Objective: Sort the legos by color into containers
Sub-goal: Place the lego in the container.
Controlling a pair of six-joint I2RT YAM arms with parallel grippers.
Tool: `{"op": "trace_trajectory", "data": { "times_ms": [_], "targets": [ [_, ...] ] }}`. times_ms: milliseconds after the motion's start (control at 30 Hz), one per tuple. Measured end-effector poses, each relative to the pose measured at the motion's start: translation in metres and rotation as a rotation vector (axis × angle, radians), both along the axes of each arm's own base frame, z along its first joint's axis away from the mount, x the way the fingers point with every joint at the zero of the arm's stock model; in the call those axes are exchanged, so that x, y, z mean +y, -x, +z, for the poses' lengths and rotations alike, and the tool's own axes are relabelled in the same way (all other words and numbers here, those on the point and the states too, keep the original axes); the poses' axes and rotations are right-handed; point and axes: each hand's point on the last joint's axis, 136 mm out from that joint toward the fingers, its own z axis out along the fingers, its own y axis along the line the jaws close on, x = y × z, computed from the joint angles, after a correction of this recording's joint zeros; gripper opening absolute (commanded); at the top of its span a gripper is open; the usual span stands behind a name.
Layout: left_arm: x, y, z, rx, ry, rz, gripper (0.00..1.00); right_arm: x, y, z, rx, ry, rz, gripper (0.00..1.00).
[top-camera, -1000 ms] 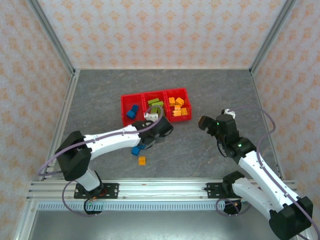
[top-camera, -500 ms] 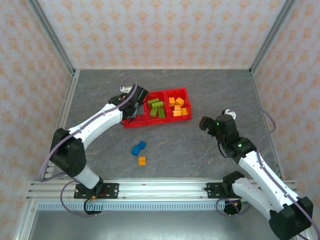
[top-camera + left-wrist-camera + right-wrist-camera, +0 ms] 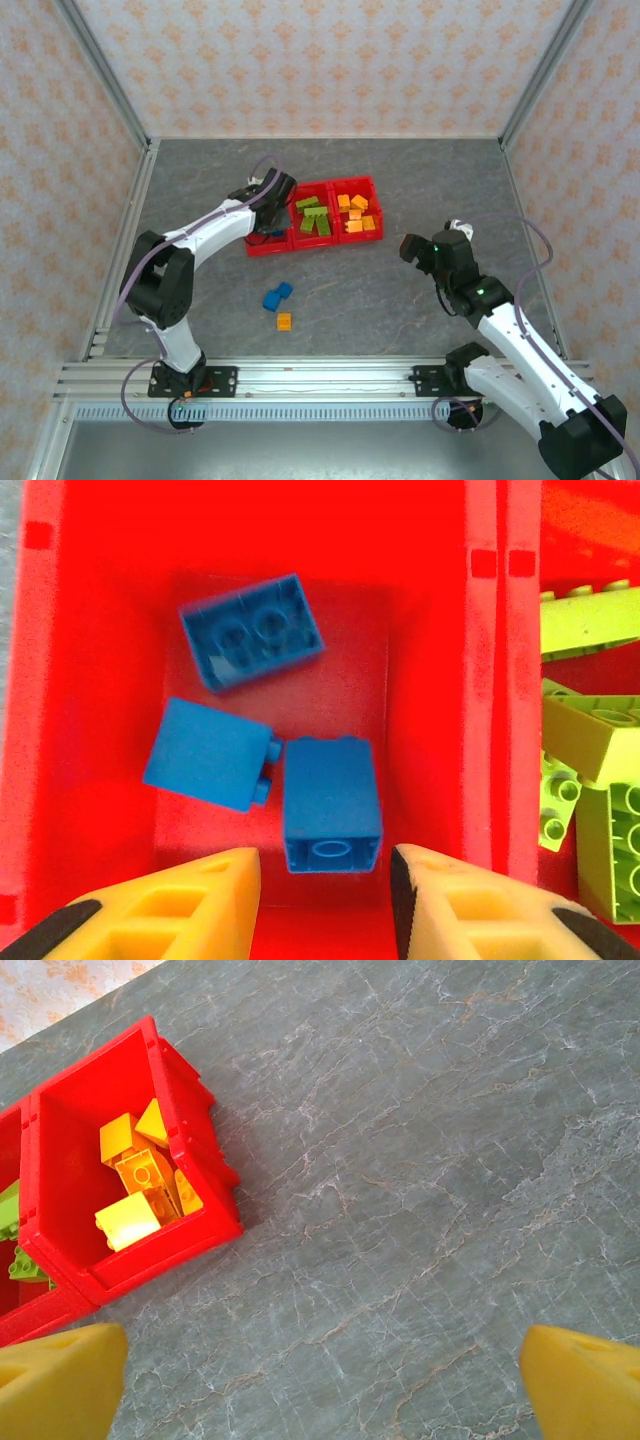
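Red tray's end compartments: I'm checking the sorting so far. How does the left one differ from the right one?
In the red plastic tray, the left compartment holds three blue bricks spread on its floor; the right compartment holds orange-yellow bricks heaped together. The left arm's pincer hangs over the left compartment, open and empty; no arm is over the right compartment. Both are oblong and hold one colour.

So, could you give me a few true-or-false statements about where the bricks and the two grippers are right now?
1. Three blue bricks lie in the tray compartment below the left gripper. True.
2. The right gripper holds an orange brick. False: it is open and empty above the table.
3. Every brick is in the tray. False: loose blue bricks and a loose orange brick lie on the table.
4. Green bricks sit in the middle compartment. True.
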Motion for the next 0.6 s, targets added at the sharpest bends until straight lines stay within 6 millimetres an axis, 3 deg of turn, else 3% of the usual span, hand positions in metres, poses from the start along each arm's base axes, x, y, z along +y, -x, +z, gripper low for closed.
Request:
{"op": "trace_trajectory", "data": {
  "times_ms": [100,267,467,567,600],
  "targets": [
    [-0.001,-0.002,-0.006,0.007,0.005,0.001,0.45,0.000,0.000,0.001,-0.002,0.001,0.001,1.00],
    [0.000,-0.006,-0.002,-0.009,0.019,-0.001,0.62,-0.001,0.000,0.002,-0.006,0.004,-0.003,1.00],
    [0.001,-0.001,0.037,-0.111,0.066,-0.019,0.81,-0.002,0.001,0.002,-0.005,0.005,-0.004,1.00],
    [0.005,0.007,0.062,-0.172,0.091,-0.024,0.98,-0.002,0.001,0.002,-0.005,0.005,-0.004,1.00],
    [0.006,0.011,0.067,-0.185,0.099,-0.026,0.99,-0.002,0.000,0.002,-0.005,0.005,-0.004,1.00]
  ]
}}
